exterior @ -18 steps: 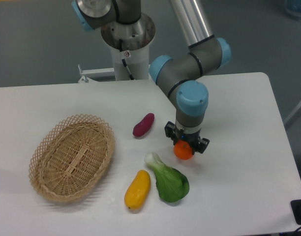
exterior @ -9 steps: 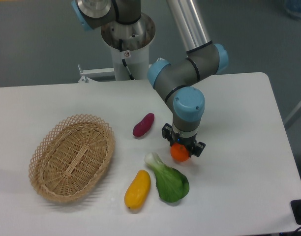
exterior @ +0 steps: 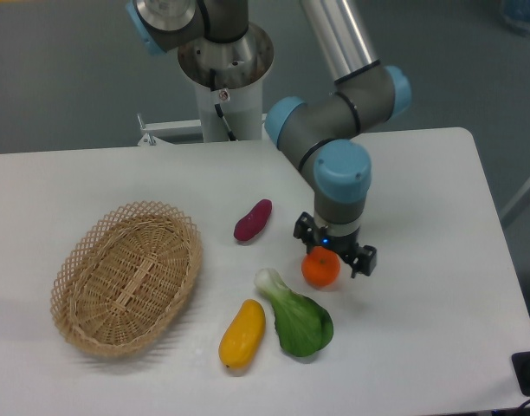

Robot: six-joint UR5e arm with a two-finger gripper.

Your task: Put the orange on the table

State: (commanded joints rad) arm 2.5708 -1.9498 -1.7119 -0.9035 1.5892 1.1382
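Observation:
The orange [exterior: 320, 267] is small, round and bright, and rests on the white table [exterior: 421, 199] just right of the green vegetable's white stalk. My gripper [exterior: 334, 250] points straight down right above it, slightly to the right. Its jaws stand apart, wider than the orange, and one black fingertip [exterior: 366, 259] shows to the orange's right. The orange's upper edge is hidden by the gripper body.
A green leafy vegetable [exterior: 298, 319] lies just below the orange. A yellow mango-like fruit [exterior: 242, 333] is to its left. A purple sweet potato [exterior: 253, 220] lies left of the gripper. An oval wicker basket [exterior: 126, 277] stands at the left.
The gripper has shifted slightly right and its jaws have spread. The orange now sits lower, more exposed below the fingers, on the table.

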